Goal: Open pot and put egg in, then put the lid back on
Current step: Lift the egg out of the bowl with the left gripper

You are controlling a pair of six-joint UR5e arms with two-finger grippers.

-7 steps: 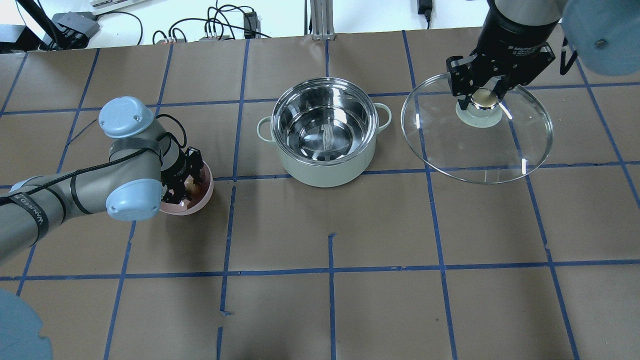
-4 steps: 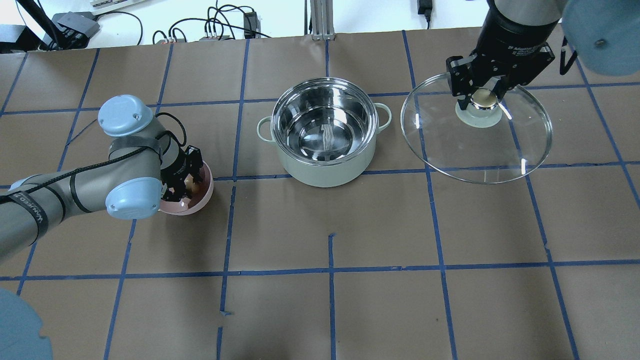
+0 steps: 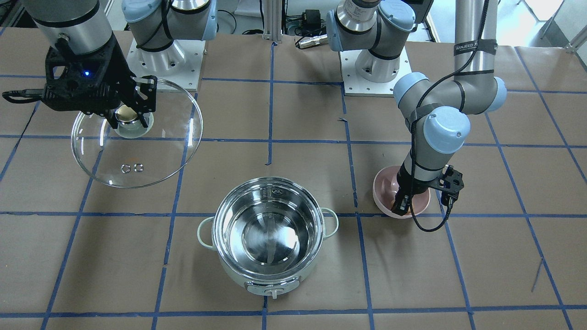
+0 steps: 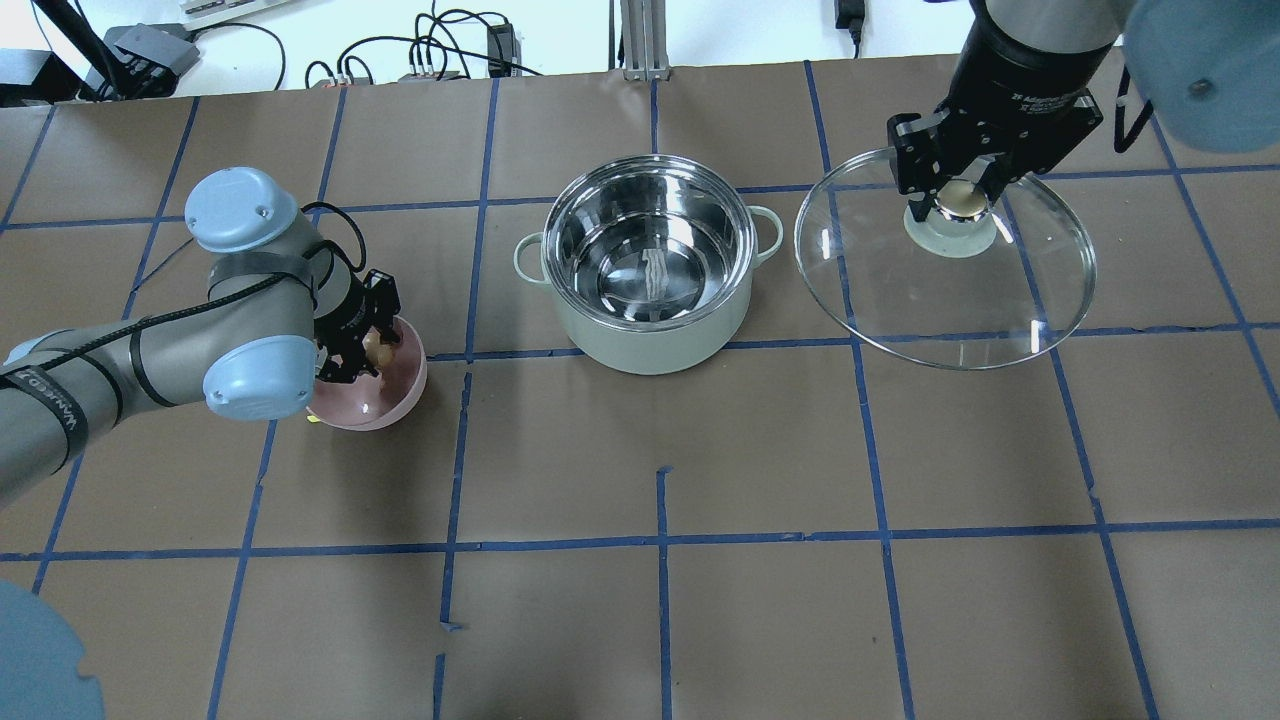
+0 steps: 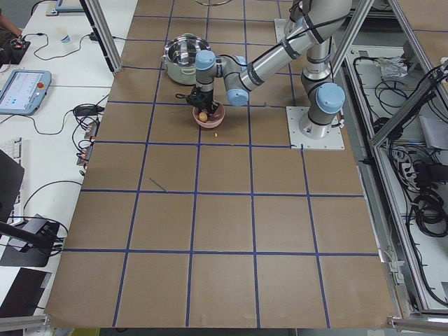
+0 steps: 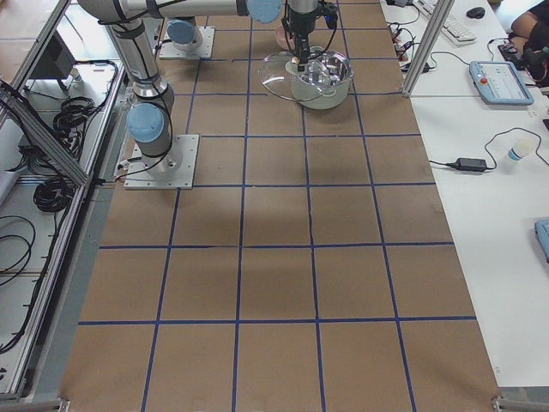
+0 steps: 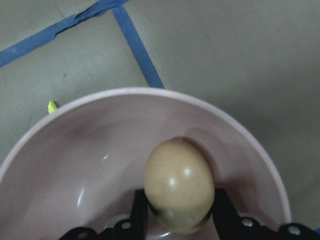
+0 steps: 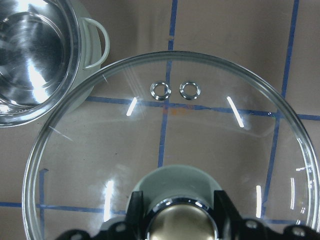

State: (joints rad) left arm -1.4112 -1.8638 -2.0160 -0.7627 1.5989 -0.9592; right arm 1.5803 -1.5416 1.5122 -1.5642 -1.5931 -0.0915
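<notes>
You've got the pot open and empty. The right gripper is clamped on the lid knob, beside the pot. The left gripper pinches the egg over the bowl. Egg drop and relidding are left.

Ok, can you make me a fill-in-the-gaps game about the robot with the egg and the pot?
The left gripper is shut on the egg, and the bowl beneath it is coloured ____.
The right gripper holds the glass lid by its ____.
The pot stands open with ____ in it.
Missing words: pink; knob; nothing.
</notes>
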